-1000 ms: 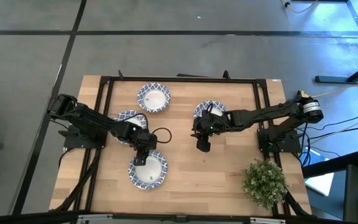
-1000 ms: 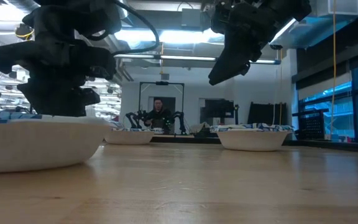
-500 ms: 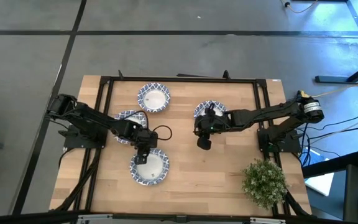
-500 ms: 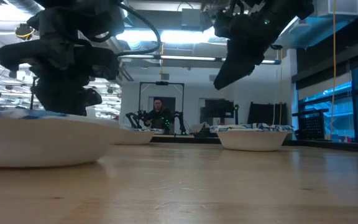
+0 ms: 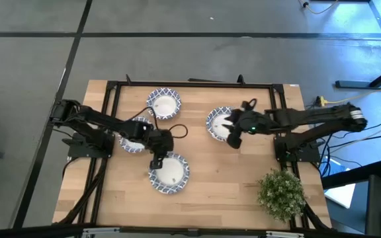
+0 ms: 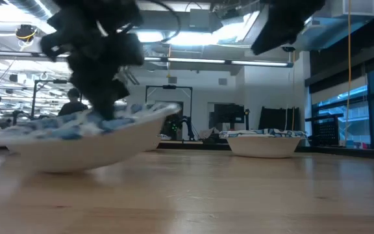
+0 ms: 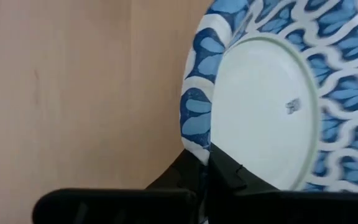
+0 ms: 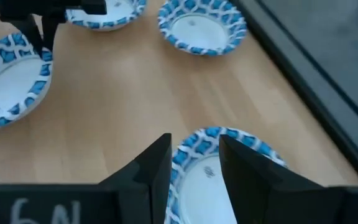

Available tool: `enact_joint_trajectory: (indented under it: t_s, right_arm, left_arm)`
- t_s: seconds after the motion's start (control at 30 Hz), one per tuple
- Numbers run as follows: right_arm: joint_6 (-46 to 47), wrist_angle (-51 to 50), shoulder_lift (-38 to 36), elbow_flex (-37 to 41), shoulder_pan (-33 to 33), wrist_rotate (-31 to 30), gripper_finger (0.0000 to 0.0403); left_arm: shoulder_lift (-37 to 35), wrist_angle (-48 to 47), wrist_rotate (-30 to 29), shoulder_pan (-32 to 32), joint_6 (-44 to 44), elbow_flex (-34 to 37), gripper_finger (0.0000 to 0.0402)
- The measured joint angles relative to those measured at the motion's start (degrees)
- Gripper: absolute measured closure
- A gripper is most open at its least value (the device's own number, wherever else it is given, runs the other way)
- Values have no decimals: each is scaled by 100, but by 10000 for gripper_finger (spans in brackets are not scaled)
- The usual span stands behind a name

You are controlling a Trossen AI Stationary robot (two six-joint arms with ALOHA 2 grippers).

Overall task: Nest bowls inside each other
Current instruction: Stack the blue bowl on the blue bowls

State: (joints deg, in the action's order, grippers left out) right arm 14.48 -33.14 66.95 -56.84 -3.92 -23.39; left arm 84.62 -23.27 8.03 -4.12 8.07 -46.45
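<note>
Several blue-and-white rimmed bowls show on the wooden table. My left gripper (image 5: 156, 160) is shut on the near bowl (image 5: 170, 174), which sits tilted in the low view (image 6: 83, 136). Another bowl (image 5: 135, 135) lies partly under the left arm, and one (image 5: 163, 104) rests farther back. My right gripper (image 5: 233, 139) hangs open above the near right side of the right-hand bowl (image 5: 218, 123); in its wrist view its fingers stand either side of that bowl's left rim without touching it. My left gripper pinches the near bowl's rim (image 7: 199, 144) on its far left side, one finger inside the bowl and one outside. The fingers (image 7: 229, 174) slant down from the table's left. The bowl is tipped, its right side raised; whether its underside leaves the table I cannot tell.
A green potted plant (image 5: 282, 194) stands at the near right corner. Black frame rails (image 5: 111, 99) run along the table's left, far and right sides. Bare wood lies in the middle between the two arms.
My left gripper has taken hold of the near bowl's rim and moved toward the table's right and slightly far, dragging the bowl along and tipping it. My right gripper has risen and drawn back toward the right edge, now over the right-hand bowl.
</note>
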Motion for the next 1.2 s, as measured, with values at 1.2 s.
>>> enact_joint_trajectory:
  t_s: [1.2]
  right_arm:
    - [771,1038,-3720,3128,-1285,-311,267]
  left_arm:
    - [2854,-265,685,2417,-847,-5063,401]
